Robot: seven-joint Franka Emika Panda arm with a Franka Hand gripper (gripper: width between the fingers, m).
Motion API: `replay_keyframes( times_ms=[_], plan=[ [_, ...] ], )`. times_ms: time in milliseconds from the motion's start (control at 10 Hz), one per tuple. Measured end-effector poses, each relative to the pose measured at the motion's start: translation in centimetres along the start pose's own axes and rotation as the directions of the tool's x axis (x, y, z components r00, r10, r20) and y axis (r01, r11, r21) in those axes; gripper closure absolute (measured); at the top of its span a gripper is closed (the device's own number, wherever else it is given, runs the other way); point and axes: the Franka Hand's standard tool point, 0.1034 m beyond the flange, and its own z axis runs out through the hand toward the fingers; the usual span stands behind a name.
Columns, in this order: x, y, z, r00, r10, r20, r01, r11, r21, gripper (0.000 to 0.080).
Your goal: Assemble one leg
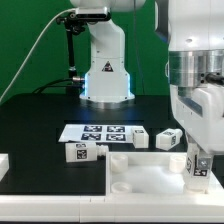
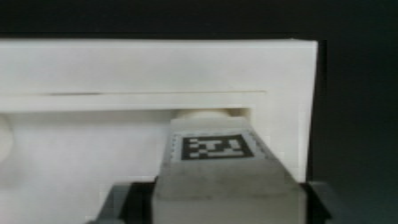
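My gripper (image 1: 201,158) is shut on one leg (image 1: 198,171), a small white block with a black-and-white tag, held upright over the right corner of the wide white tray-shaped piece (image 1: 128,178). In the wrist view the leg (image 2: 217,150) sits between the dark fingers (image 2: 125,202), its far end at the inside of the tray-shaped piece's raised rim (image 2: 160,70). I cannot tell whether the leg touches the piece. Three more legs lie on the table: one at the exterior view's left (image 1: 82,152) and two nearer the middle (image 1: 140,139) (image 1: 170,138).
The marker board (image 1: 100,132) lies flat behind the loose legs. The arm's white base (image 1: 105,75) stands at the back centre. A white block (image 1: 4,166) is cut off at the exterior view's left edge. The table is black with a green backdrop.
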Motion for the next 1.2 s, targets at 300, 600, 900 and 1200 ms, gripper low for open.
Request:
replay_keyframes(
  times_ms=[300,600,900,1200],
  plan=[
    [0.0,0.4,0.1,0.961,-0.275,-0.016,0.275,0.961,-0.028,0.0252],
    [-0.1,0.3,0.1,0.775,-0.632,0.001,0.632,0.775,-0.032,0.0156],
    [0.1,0.3,0.2,0.630,-0.777,0.005,0.776,0.629,-0.034,0.0151],
    [0.8,-0.8,0.0,0.217,-0.974,-0.068,0.975,0.219,-0.028,0.0150]
  ],
)
